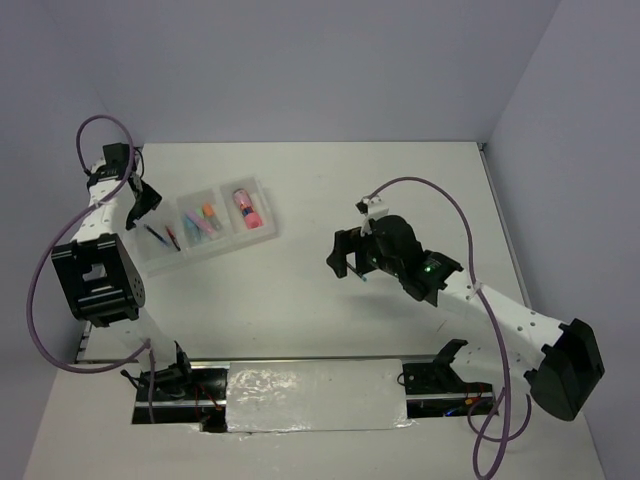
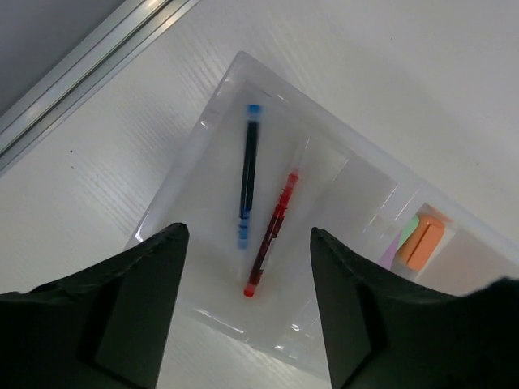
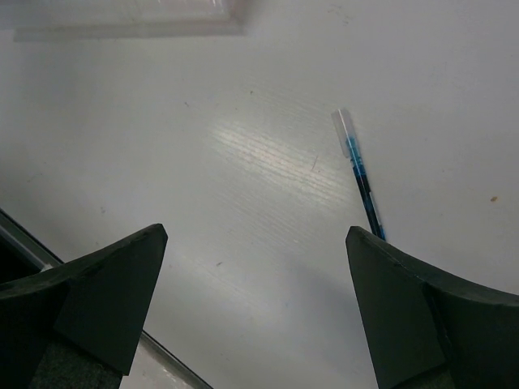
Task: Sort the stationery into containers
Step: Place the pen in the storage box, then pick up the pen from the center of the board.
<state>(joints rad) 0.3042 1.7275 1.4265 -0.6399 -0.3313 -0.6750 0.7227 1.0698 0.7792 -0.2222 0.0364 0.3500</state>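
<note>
The translucent tray (image 1: 262, 236) lies at the left. Its left compartment holds a blue pen (image 2: 248, 174) and a red pen (image 2: 272, 235), the middle one holds highlighters (image 1: 202, 220), with an orange one (image 2: 422, 243) showing, and the right one holds a pink-red marker (image 1: 243, 207). My left gripper (image 1: 141, 203) is open and empty above the left compartment; in the left wrist view (image 2: 247, 231) its jaws frame the two pens. My right gripper (image 1: 350, 257) is open and empty well above the table. A blue pen with a clear cap (image 3: 358, 174) lies on the table, in the right wrist view just by its right finger (image 3: 422, 300).
A metal rail (image 2: 81, 65) runs along the table's left edge beside the tray. The tray's edge (image 3: 122, 16) shows blurred at the top of the right wrist view. A foil-covered strip (image 1: 315, 395) lies between the arm bases at the near edge.
</note>
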